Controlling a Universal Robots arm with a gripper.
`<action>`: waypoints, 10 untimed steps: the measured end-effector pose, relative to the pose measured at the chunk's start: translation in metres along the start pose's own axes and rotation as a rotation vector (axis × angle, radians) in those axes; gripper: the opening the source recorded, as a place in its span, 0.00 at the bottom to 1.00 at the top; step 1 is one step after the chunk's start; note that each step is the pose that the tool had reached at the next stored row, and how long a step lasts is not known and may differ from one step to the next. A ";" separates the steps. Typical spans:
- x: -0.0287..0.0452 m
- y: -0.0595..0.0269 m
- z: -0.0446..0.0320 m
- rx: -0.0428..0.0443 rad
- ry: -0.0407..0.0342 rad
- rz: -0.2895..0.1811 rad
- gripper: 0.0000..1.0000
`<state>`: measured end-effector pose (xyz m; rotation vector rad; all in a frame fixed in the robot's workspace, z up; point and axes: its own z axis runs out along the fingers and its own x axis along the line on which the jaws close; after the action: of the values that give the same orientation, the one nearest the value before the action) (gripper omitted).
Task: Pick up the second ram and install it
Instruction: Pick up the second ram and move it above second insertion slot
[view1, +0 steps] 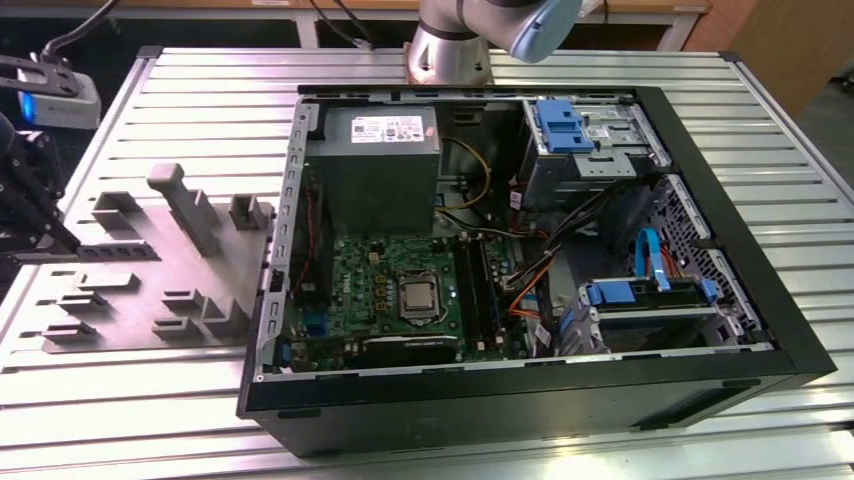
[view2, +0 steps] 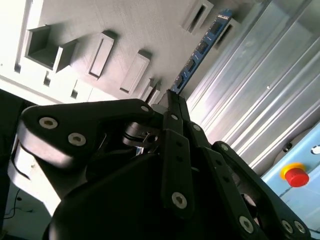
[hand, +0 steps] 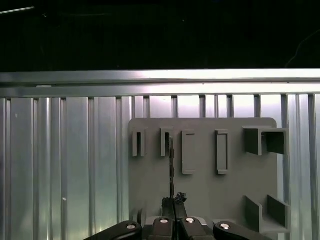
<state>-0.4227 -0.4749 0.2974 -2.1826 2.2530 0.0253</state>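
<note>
blue-green and very thin, the second ram (view2: 202, 47) sticks out past the tips of the hand (view2: 172, 100), and the fingers are closed flat against its two faces. it hangs over the grey holder plate (view2: 125, 30), which lies on the ribbed metal surface (hand: 65, 150). in the first wrist view the stick appears edge-on as a dark line running from the hand toward one of the plate's narrow pockets. from these angles i cannot tell for sure whether its lower edge is clear of that pocket or just inside it.

i judge the work to be at the pick-up stage. the open computer case (view1: 747, 300) with its black slot strips (view1: 477, 285) sits right beside the plate, toward the exterior view's right. the grip seems to be near one end, so the long free part could swing or flex. doing this step well probably means moving straight along the pocket's walls with no twist, and holding the board's faces parallel to the fingers. the clamp should be firm enough to stop it pivoting but not hard enough to bend it.

the stick is long, narrow and flat, with a row of dark rectangular chips along the face shown in the second wrist view. it looks stiff but delicate, and smooth enough to slip.
</note>
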 end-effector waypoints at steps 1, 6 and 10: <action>0.0000 0.0000 -0.0028 0.0001 -0.0001 0.000 0.11; -0.0003 0.0001 -0.0185 0.0001 -0.0003 0.002 0.11; -0.0004 0.0002 -0.0290 0.0003 -0.0004 0.003 0.11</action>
<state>-0.4227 -0.4749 0.3264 -2.1789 2.2558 0.0254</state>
